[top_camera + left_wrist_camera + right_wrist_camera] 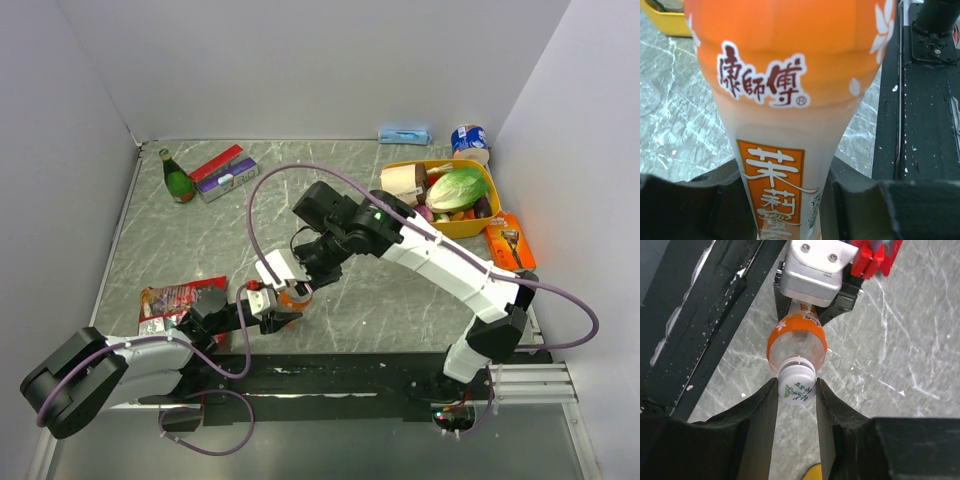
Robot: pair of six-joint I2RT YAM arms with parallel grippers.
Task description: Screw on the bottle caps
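Note:
The clear bottle (790, 75) with orange label and pale band is clamped at its lower body between the fingers of my left gripper (782, 200). In the top view the bottle (290, 296) sits near the table's front edge, between left gripper (268, 308) and right gripper (302, 282). In the right wrist view my right gripper (796, 383) is shut on the whitish cap (797, 390), which sits on the bottle's (796, 342) neck. The left gripper's white body (810, 270) shows behind it. The blue cap is not in view.
A dark green glass bottle (178, 177) and a red-purple box (222, 172) stand at the back left. A red snack packet (175, 300) lies at the front left. A yellow basket (482, 225) of food is at the right, with a can (468, 138) behind it.

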